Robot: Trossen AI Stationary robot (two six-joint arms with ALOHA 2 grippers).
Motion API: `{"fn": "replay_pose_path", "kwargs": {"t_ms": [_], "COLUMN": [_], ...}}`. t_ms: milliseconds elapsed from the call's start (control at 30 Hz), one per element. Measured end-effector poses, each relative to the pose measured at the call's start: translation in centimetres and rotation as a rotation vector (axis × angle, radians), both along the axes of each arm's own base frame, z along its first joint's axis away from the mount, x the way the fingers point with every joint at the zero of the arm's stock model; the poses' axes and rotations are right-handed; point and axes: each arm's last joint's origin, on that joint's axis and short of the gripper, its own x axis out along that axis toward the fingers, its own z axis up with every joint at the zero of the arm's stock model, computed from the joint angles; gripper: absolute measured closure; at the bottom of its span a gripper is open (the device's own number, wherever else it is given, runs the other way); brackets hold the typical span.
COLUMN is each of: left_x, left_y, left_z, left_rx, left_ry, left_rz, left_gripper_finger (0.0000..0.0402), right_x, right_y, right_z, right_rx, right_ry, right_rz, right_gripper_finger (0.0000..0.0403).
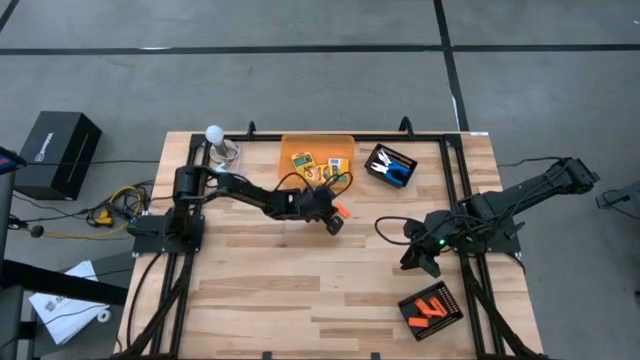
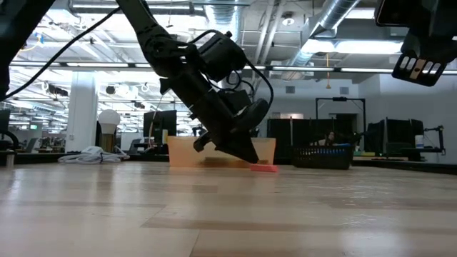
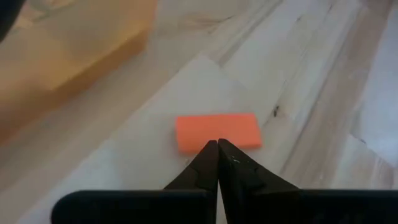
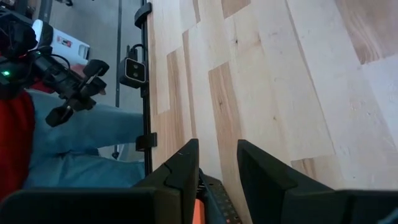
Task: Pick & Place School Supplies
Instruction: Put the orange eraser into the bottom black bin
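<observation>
Fingers of your left gripper (image 3: 217, 144) are pressed together with nothing between them, their tips right at the near edge of a small orange block (image 3: 217, 132) lying flat on the wooden table (image 1: 300, 290). In the high view that gripper (image 1: 335, 222) sits near the middle of the frame, and the orange block (image 1: 340, 210) shows just beside its tip, below the orange bin (image 1: 318, 158). In the low view the left gripper (image 2: 251, 155) slants down toward the table at the centre of the frame, with the block (image 2: 265, 168) just to its right on the wood; whether tip and block touch you cannot tell.

Inside the bin you can see yellow-and-green boxes (image 1: 303, 160), at the upper centre of the high view. Right of the bin, a black tray (image 1: 390, 165) holds blue-handled scissors (image 1: 400, 175). Another black tray (image 1: 432, 311), at the lower right of the frame, carries more orange pieces (image 1: 428, 310).

Your right gripper (image 1: 425, 262) hangs over bare wood at the right of the high view, above that lower tray. In its wrist view the fingers (image 4: 180, 171) stand slightly apart and hold nothing. At the left edge of that view a person's legs in blue trousers (image 4: 81, 149) show beyond the table edge.
</observation>
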Motion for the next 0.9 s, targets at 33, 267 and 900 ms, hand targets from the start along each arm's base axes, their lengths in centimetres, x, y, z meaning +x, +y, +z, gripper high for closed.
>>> {"fn": "replay_pose_path", "kwargs": {"t_ms": [33,267,900], "left_x": [0.0,0.1,0.3], "left_y": [0.2,0.6,1.4], "left_z": [0.0,0.1,0.4], "left_rx": [-0.001,-0.003,0.008], "left_ry": [-0.001,-0.012,-0.042], "left_rz": [0.0,-0.028,-0.032], "left_gripper_finger": [0.0401,0.0401,0.0401], "right_x": [0.0,0.1,0.1], "right_y": [0.0,-0.2,-0.2], "right_z": [0.0,0.0,0.0], "right_rx": [0.0,0.0,0.001], "right_ry": [0.0,0.0,0.0], "right_rz": [-0.003,-0.012,-0.012], "right_gripper_finger": [0.0301,0.0301,0.0301]}}
